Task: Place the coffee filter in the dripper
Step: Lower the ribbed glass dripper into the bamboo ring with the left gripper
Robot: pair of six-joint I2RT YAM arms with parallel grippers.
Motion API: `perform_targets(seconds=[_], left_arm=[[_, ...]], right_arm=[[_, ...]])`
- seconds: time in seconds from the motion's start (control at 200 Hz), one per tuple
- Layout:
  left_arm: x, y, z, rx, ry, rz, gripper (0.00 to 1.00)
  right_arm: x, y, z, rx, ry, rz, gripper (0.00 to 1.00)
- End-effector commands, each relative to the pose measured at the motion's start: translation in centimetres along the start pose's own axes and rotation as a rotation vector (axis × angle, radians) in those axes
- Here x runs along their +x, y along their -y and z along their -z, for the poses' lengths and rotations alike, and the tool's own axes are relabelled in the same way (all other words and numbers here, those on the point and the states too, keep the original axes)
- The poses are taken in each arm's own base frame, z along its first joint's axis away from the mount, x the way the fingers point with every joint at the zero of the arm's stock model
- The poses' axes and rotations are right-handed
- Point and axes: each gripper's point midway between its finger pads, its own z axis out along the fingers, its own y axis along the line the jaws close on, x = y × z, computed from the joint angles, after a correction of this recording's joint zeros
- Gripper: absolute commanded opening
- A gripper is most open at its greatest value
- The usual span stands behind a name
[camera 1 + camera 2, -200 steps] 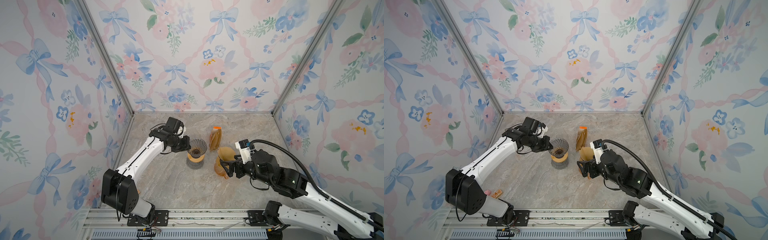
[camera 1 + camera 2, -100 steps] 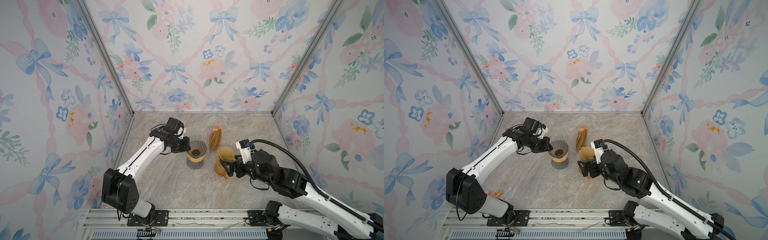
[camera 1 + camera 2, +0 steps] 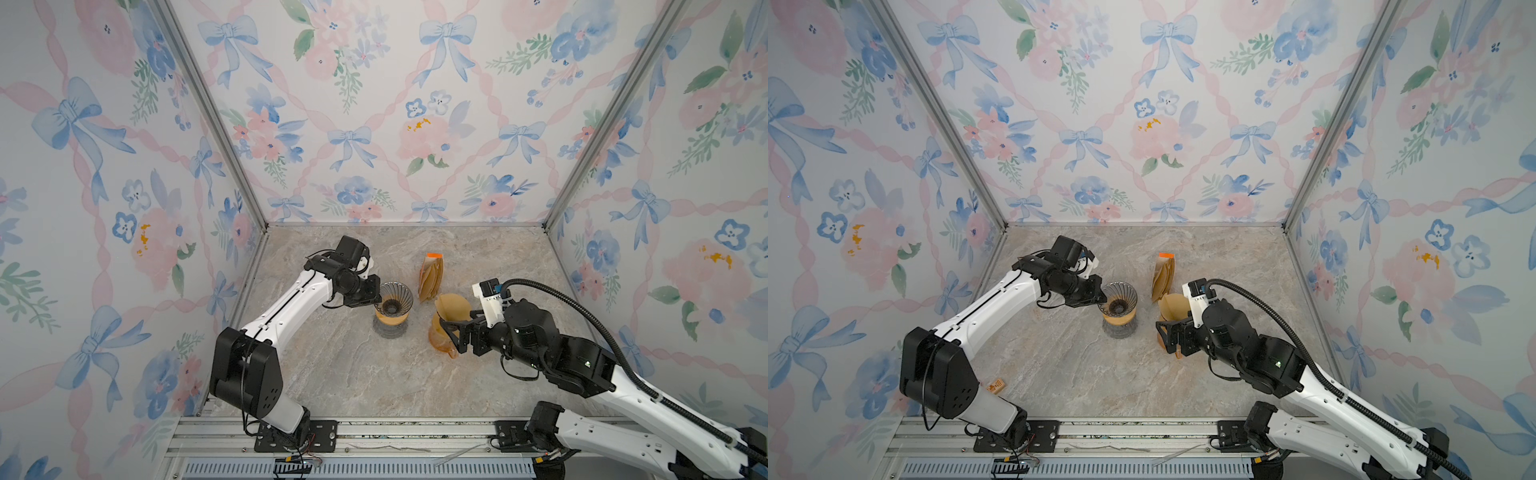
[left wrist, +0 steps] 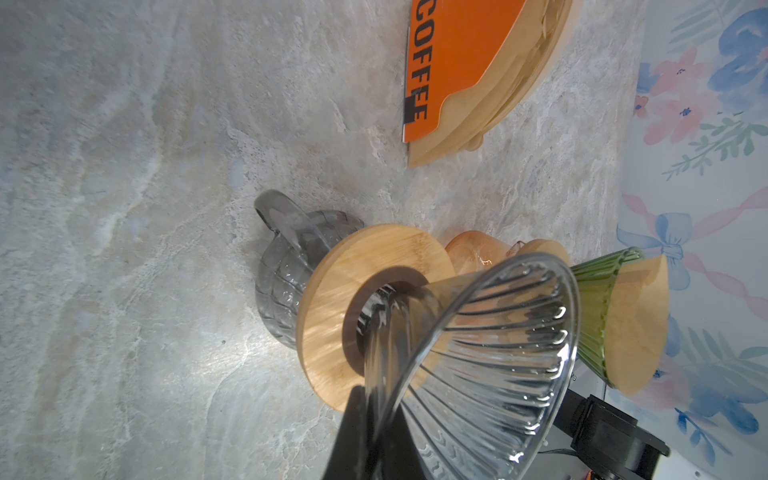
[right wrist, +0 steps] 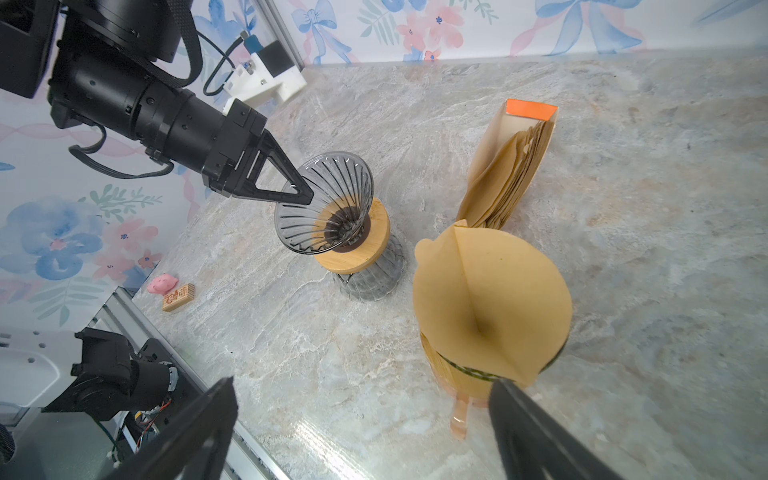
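Left claw (image 5: 306, 196) grips dripper (image 5: 336, 183) rim; right claw (image 5: 361, 382) released.
Only left wrist view reads "COFFEE" on the filter pack (image 4: 457, 58).

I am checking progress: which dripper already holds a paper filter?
The green dripper near the right gripper; the glass dripper in the left gripper is empty.

You note: dripper (image 5: 345, 183) glossy ribbed glass; collar (image 5: 374, 245) smooth pale wood; coffee filter (image 5: 498, 299) matt brown paper; surface (image 5: 623, 249) stone-look, slight sheen.
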Motion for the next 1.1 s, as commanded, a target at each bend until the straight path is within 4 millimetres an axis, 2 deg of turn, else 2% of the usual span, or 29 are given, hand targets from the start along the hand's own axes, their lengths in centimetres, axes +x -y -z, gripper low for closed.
perform_targets(seconds=[0.0, 0.34, 0.55, 0.66, 0.82, 0.9, 1.01, 1.095], left_arm=[[-0.2, 0.5, -0.1, 0.013, -0.012, -0.022, 0.06], [-0.2, 0.5, -0.2, 0.014, -0.014, -0.02, 0.15], [-0.3, 0.8, 0.1, 0.02, -0.005, -0.027, 0.24], [-0.3, 0.9, 0.4, 0.022, 0.002, -0.032, 0.37], [-0.7, 1.6, 1.5, 0.041, 0.03, -0.043, 0.45], [-0.9, 2.0, 2.3, 0.049, 0.058, -0.055, 0.52], [-1.2, 2.5, 3.7, 0.051, 0.105, -0.081, 0.65], [-1.3, 2.9, 4.7, 0.063, 0.144, -0.112, 0.82]], right_arm=[[0.6, 0.8, -0.1, 0.02, -0.014, -0.016, 0.96], [0.6, 0.8, -0.1, 0.021, -0.014, -0.017, 0.96], [0.6, 0.8, -0.1, 0.02, -0.014, -0.018, 0.96], [0.5, 0.8, -0.1, 0.019, -0.014, -0.016, 0.96], [0.2, 0.7, -0.1, 0.027, -0.019, -0.013, 0.96], [-0.1, 0.9, -0.3, 0.042, -0.019, -0.023, 0.96], [-0.9, 1.7, -0.4, 0.086, -0.011, -0.057, 0.96], [-1.6, 2.4, -0.5, 0.119, -0.008, -0.077, 0.97]])
